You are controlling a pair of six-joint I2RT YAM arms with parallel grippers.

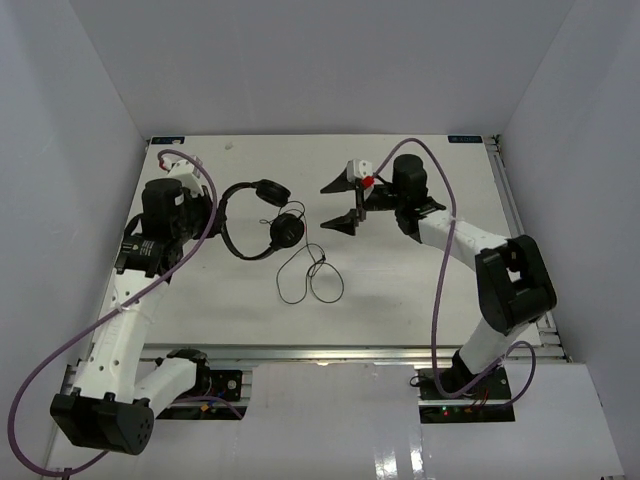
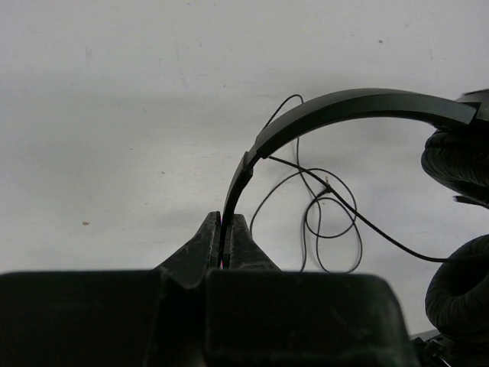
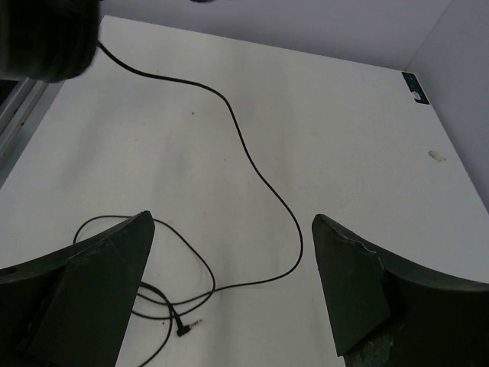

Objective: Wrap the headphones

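Left gripper (image 1: pixel 213 212) at headband of headphones (image 1: pixel 286 231) held above white table (image 1: pixel 400 300). Cable (image 1: pixel 318 262) in loose loops beside earcups. Right gripper (image 1: pixel 335 205) spread wide, near earcups.

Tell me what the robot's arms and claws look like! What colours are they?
The left arm and right arm are white tubes with chunky black joints. A thick purple cable loops along each one. The left gripper and right gripper each have two black, pointy, wedge-shaped fingers. Near the right gripper sits a white block with a small red piece.
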